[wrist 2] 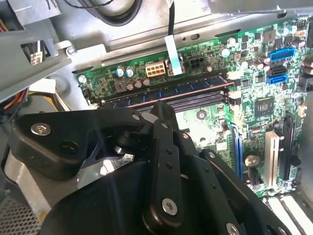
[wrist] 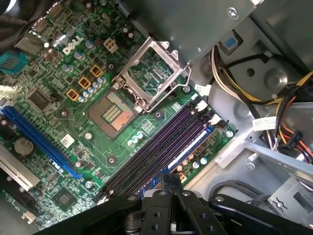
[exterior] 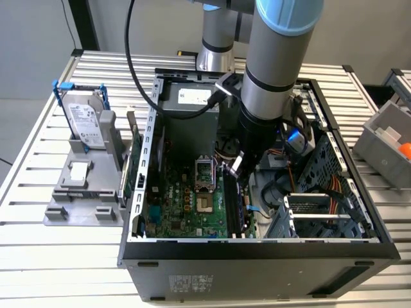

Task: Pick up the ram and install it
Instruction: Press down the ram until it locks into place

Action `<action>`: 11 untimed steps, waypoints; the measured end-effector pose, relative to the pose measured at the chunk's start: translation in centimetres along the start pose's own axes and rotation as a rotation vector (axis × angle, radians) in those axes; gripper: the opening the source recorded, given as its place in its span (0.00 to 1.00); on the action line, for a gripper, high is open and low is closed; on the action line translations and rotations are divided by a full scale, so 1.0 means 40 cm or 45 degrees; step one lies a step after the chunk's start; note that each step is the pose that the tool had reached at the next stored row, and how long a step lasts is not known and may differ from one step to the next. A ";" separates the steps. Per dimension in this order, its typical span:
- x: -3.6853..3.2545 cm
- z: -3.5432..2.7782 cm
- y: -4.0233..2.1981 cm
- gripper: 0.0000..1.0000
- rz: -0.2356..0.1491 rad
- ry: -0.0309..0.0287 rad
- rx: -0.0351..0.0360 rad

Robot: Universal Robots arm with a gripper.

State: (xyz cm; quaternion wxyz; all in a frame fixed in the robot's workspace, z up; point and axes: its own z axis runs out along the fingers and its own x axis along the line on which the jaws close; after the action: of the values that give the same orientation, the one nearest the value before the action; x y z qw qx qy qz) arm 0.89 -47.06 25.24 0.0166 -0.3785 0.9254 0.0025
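Reaching down: the arm (exterior: 270, 77) goes into the open computer case (exterior: 257, 247) on the slatted table (exterior: 38, 250).
Gripper: the gripper (exterior: 236, 168) hangs just over the long memory slots (exterior: 235, 208). In both wrist views its black fingers (wrist: 171, 188) are pressed together with no gap, right above the slots.
Ram: a blue stick, the ram (wrist 2: 166, 90), already sits in a slot by the board's edge. I cannot tell if the fingers touch it.
Board: the green motherboard (exterior: 183, 208) has its square chip socket (wrist: 149, 73) open, with the metal frame lifted.
Beside the case: a hard drive (exterior: 87, 119) stands upright in a grey holder (exterior: 83, 192), on the exterior view's left.
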 end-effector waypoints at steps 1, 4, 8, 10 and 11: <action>0.000 0.000 0.000 0.00 -0.007 -0.0001 -0.0002; 0.000 0.000 0.000 0.00 -0.028 -0.0002 -0.0009; 0.000 0.000 0.000 0.00 -0.058 -0.0004 -0.0019; 0.000 0.000 0.000 0.00 -0.075 -0.0006 -0.0025; 0.000 0.000 -0.001 0.00 -0.084 -0.0007 -0.0028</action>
State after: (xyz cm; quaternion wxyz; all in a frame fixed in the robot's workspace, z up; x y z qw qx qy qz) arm 0.92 -47.06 25.23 0.0165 -0.4090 0.9124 0.0031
